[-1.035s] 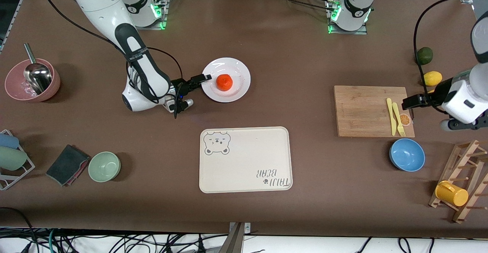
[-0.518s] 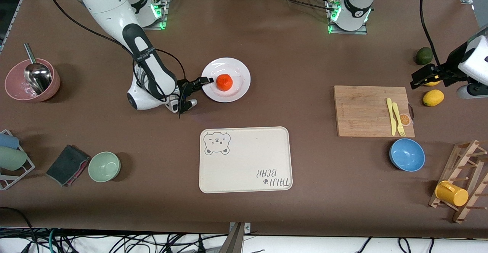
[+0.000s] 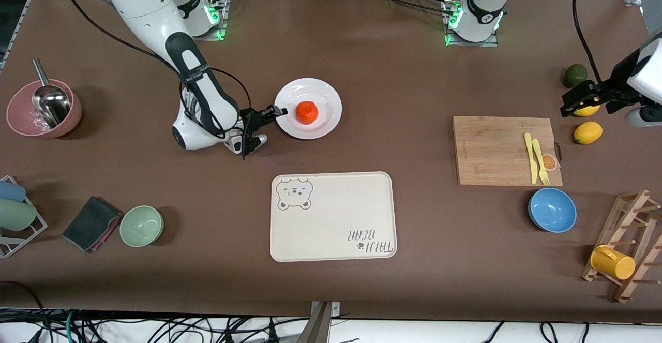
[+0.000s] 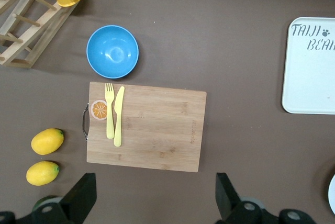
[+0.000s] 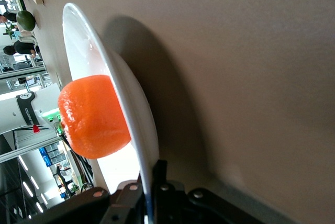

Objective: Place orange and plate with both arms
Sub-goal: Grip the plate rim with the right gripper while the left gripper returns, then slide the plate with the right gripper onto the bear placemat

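The orange (image 3: pixel 306 113) sits on the plate (image 3: pixel 326 100), whose rim the right gripper (image 3: pixel 280 111) pinches. The left gripper (image 3: pixel 578 97) hangs spread over the lemons (image 3: pixel 587 132).

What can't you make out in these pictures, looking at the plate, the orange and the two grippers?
- Right gripper shut on the round white plate: in the right wrist view the frame's edge cuts off its body.
- Small round orange: its underside is hidden by the plate.
- Left gripper, open over the yellow lemons: it partly hides one lemon in the front view.
- Dark green avocado: the left wrist view cuts it off.
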`<act>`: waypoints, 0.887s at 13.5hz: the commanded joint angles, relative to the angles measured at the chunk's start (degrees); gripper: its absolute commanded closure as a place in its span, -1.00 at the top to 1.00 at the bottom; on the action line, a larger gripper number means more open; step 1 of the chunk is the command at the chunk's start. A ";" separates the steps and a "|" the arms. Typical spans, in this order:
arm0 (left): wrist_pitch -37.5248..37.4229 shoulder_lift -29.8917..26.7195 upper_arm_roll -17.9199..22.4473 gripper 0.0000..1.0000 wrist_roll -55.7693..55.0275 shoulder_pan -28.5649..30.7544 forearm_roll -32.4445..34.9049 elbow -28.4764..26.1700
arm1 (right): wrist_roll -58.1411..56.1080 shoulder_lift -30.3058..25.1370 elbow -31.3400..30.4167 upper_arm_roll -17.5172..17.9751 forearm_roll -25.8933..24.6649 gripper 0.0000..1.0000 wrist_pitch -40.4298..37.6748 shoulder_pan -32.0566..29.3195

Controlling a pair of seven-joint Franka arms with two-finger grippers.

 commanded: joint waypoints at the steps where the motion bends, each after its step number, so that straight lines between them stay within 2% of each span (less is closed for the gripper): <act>1: 0.35 -1.46 1.00 1.00 4.19 -0.77 -0.43 -1.43 | 0.46 -0.42 3.28 -0.52 1.15 -1.00 -5.16 -1.18; 4: 0.62 -1.11 1.00 1.00 6.32 -0.07 -0.25 -1.25 | 5.37 0.19 9.15 -0.61 0.80 -1.00 -8.00 -3.82; 6: 0.53 -0.94 1.00 1.00 11.39 0.37 -0.25 -0.64 | 12.55 3.08 16.87 -0.69 0.80 -1.00 -7.83 -4.53; 10: 0.79 -0.94 1.09 1.00 13.00 1.43 -0.34 -0.64 | 25.67 14.84 37.52 -0.61 1.06 -1.00 -5.73 -4.62; 12: 0.70 -0.94 1.09 1.00 13.00 1.52 -0.25 -0.64 | 30.33 19.51 44.39 -0.34 3.42 -1.00 -1.17 -4.44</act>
